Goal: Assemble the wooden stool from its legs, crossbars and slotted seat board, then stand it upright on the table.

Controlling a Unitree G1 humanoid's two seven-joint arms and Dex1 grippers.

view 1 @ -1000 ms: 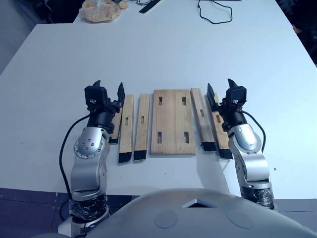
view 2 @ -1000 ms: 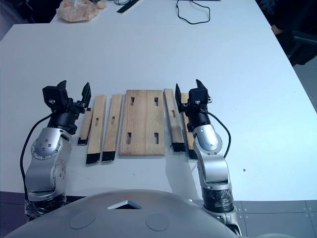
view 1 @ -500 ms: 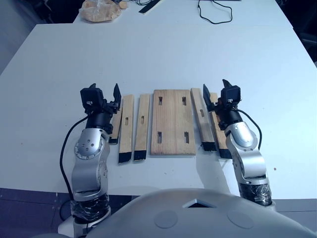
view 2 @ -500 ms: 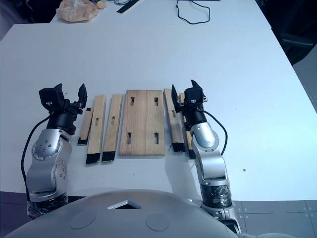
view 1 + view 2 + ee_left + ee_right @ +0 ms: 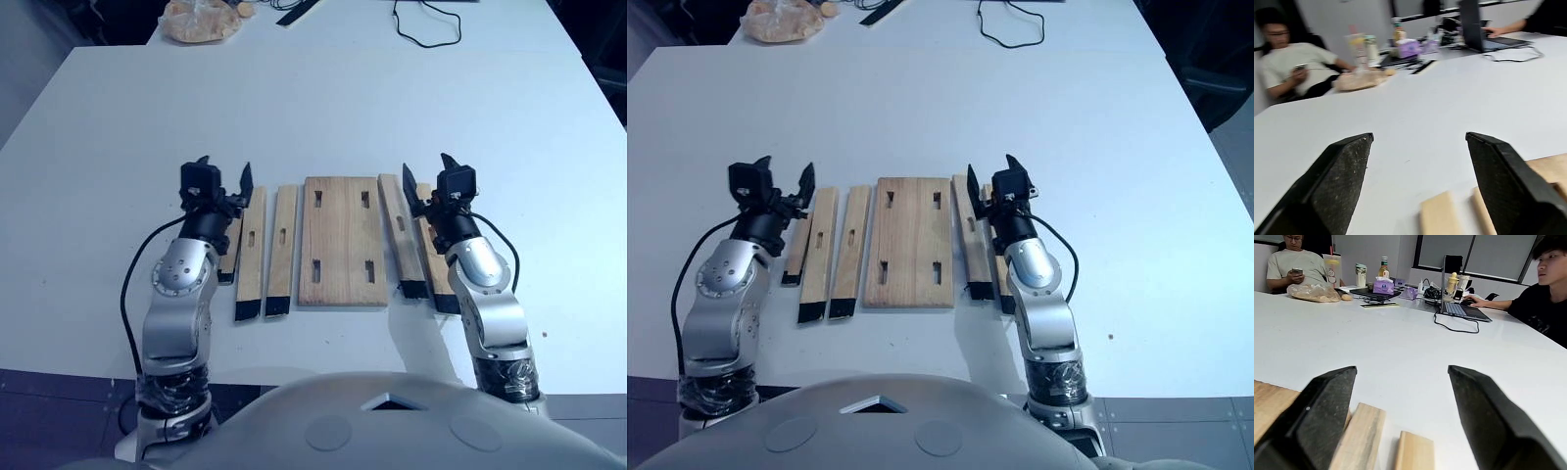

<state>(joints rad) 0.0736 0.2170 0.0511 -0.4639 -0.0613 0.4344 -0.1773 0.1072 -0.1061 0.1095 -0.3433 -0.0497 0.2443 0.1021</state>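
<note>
The slotted seat board [image 5: 340, 240] lies flat mid-table. To its left lie two long wooden pieces [image 5: 251, 253] [image 5: 281, 250] and a shorter one [image 5: 227, 258]; to its right lie two more pieces [image 5: 401, 235] [image 5: 438, 264]. My left gripper [image 5: 225, 168] is open above the far end of the shorter left piece, holding nothing. My right gripper [image 5: 426, 166] is open above the far ends of the right pieces, also holding nothing. The left wrist view shows its open fingers [image 5: 1337, 181] over wood ends [image 5: 1442, 215]. The right wrist view shows open fingers [image 5: 1317, 406] over two piece ends [image 5: 1359, 435].
The white table [image 5: 343, 98] stretches bare beyond the parts. At its far edge sit a bag of food [image 5: 199, 20], a dark flat object [image 5: 294, 12] and a black cable [image 5: 423, 24]. A laptop [image 5: 1459, 308] stands farther back.
My left gripper has shifted right, closer over the left wooden pieces. My right gripper has moved slightly left. Both stay open; the wooden parts have not moved.
</note>
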